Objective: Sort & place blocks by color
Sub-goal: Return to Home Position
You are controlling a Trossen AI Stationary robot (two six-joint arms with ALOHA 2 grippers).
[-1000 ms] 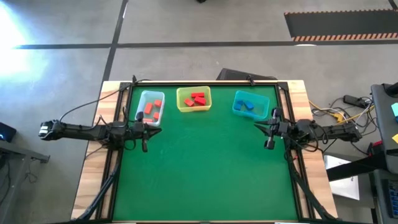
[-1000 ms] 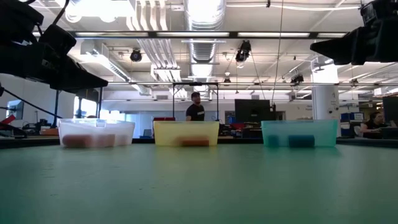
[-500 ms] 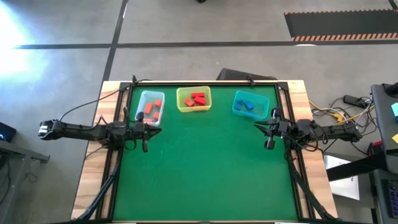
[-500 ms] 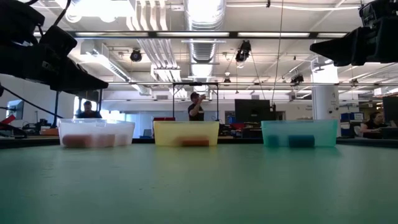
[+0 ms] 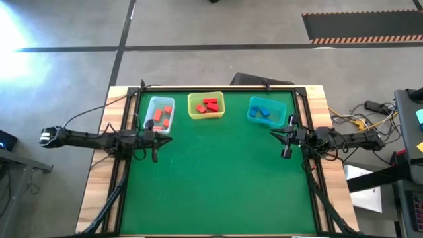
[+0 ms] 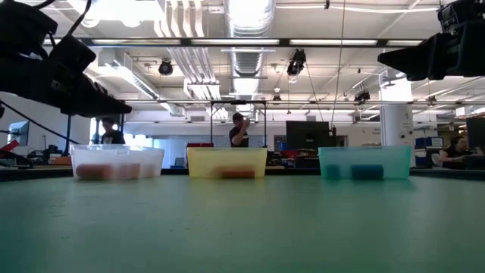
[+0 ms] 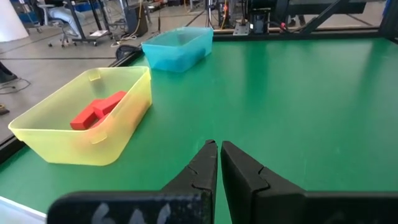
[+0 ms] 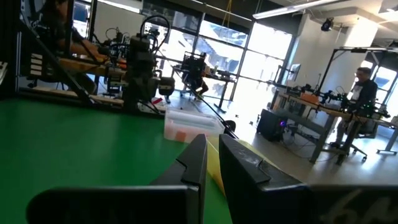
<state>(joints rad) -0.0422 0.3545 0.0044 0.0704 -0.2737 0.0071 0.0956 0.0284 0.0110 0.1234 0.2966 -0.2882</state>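
Three bins stand in a row at the table's far side. The clear bin (image 5: 159, 114) holds orange-red blocks (image 5: 160, 116), the yellow bin (image 5: 206, 106) holds red blocks (image 5: 209, 104), and the teal bin (image 5: 266, 111) holds blue blocks (image 5: 263, 112). My left gripper (image 5: 156, 140) is shut and empty above the mat near the clear bin, at the table's left side. It also shows in the left wrist view (image 7: 218, 147). My right gripper (image 5: 281, 139) is shut and empty at the table's right side, near the teal bin. It also shows in the right wrist view (image 8: 212, 140).
The green mat (image 5: 218, 178) spreads between the arms and toward the near edge. A black frame (image 5: 132, 99) and cables run along the table's sides. People (image 6: 239, 129) stand in the room beyond the table.
My left arm has stayed nearly still, with its gripper still shut. The bins and blocks have stayed in place.
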